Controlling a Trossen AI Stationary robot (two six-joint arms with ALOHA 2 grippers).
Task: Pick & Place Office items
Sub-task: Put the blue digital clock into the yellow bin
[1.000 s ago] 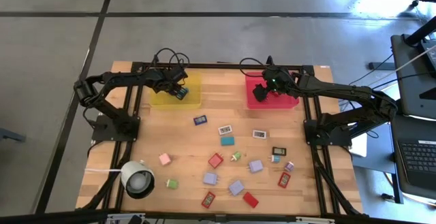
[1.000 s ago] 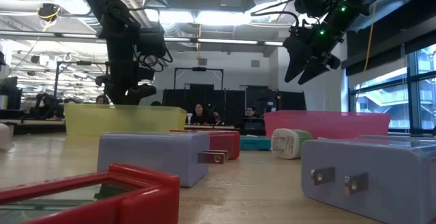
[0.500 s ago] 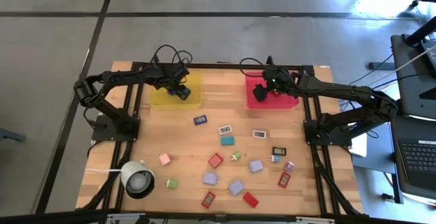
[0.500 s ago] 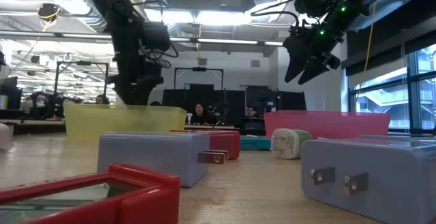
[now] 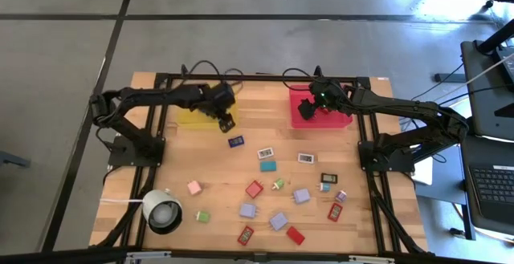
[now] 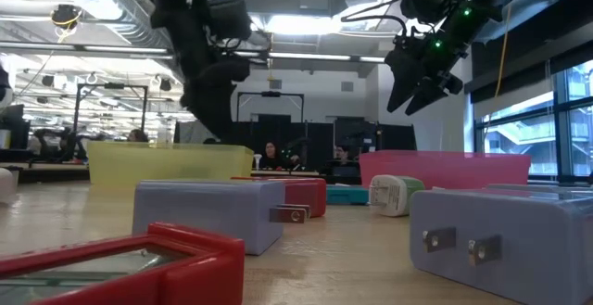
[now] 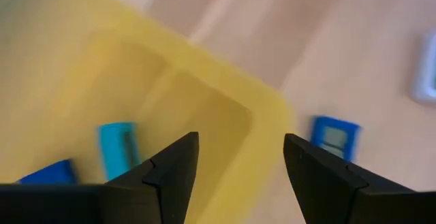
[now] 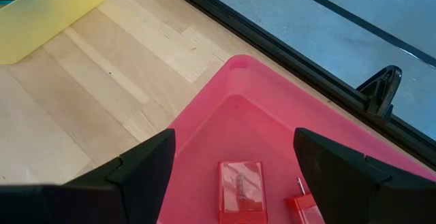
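Two matte-black jointed arms w/ looped black cables, tapered dark fingers, green LEDs on right wrist.

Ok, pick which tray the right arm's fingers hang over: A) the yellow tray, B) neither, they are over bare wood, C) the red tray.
C: the right gripper hangs over the red tray, fingers apart and holding nothing, as the right wrist view also shows.

Two trays sit at the table's far edge: one tray on the left, another tray on the right, well apart. The office items lie scattered across the table's middle and near right. A cylinder stands at the near left corner.
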